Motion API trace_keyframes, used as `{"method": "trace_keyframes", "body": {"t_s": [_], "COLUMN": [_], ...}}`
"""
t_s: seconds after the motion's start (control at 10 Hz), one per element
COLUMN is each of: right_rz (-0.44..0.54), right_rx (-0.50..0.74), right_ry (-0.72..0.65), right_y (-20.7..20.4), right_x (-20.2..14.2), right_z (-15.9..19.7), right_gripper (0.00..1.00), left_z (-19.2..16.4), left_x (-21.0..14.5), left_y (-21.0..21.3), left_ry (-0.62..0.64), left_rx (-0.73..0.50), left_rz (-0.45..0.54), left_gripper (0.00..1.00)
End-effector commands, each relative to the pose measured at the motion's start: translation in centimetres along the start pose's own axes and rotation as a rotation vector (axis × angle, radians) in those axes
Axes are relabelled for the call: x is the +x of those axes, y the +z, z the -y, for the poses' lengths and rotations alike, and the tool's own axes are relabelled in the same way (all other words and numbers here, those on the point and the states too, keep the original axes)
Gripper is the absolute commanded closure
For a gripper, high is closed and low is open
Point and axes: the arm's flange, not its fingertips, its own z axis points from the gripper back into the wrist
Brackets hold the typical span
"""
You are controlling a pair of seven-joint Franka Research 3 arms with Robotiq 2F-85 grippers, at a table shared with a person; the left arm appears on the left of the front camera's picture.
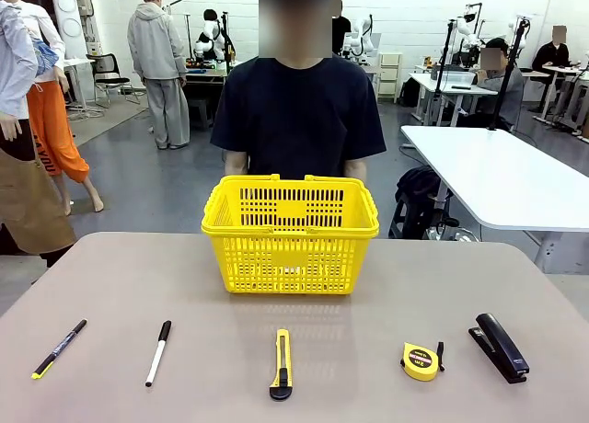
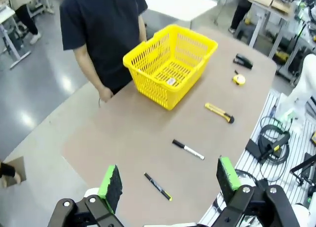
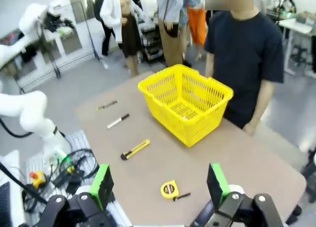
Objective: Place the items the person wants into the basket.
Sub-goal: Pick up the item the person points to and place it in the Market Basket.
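- Left jaws are wide open, the left pads well apart, hanging up over the near edge of the table.
- Nearest thing to the left jaws is the thin black pen, flat on the table and sitting between the two pads in that wrist view.
- The white marker is just past the pen. After that the utility knife, the tape measure and the stapler run off in a row, each one farther from the left jaws.
- Right jaws are wide open too, the right pads spread apart, also up above the table.
- For the right jaws it's the other way round: the stapler is closest, then the tape measure, lying between the pads. The knife is a bit farther out, and the marker and pen are way down the row.
- The yellow basket stands upright well ahead of both jaws, beyond the row of tools and touching none of them, roughly in line with the knife.
- The person in the dark T-shirt stands at the far edge right behind the basket, arms down.
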Motion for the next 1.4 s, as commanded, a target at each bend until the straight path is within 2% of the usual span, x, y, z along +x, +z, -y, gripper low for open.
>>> {"method": "trace_keyframes", "body": {"t_s": [0.0,0.2,0.5,0.8,1.1,1.3], "right_rz": [0.123,0.166,0.161,0.14,0.037,0.034], "right_rx": [-0.014,-0.048,-0.126,-0.137,-0.095,-0.09], "right_ry": [0.026,0.009,-0.037,-0.034,-0.045,-0.058], "right_y": [0.3,1.6,2.8,3.3,2.8,2.6], "right_x": [-2.2,-3.2,-3.2,-3.1,-2.4,-2.2], "right_z": [-0.3,-0.5,-1.7,-2.5,-2.7,-2.5], "right_gripper": [0.0,0.0,0.0,0.0,0.0,0.0], "left_z": [-1.9,-4.6,-5.8,-5.6,-4.9,-4.6], "left_x": [-1.4,-3.7,-5.7,-5.4,-4.8,-4.8], "left_y": [-0.4,-0.2,0.1,-0.2,-0.6,-0.6], "left_ry": [-0.005,0.04,0.13,0.15,0.105,0.104], "left_rx": [-0.061,-0.058,-0.006,0.012,-0.006,-0.011], "left_rz": [0.103,0.226,0.318,0.304,0.179,0.169], "left_gripper": [0.0,0.0,0.0,0.0,0.0,0.0]}}
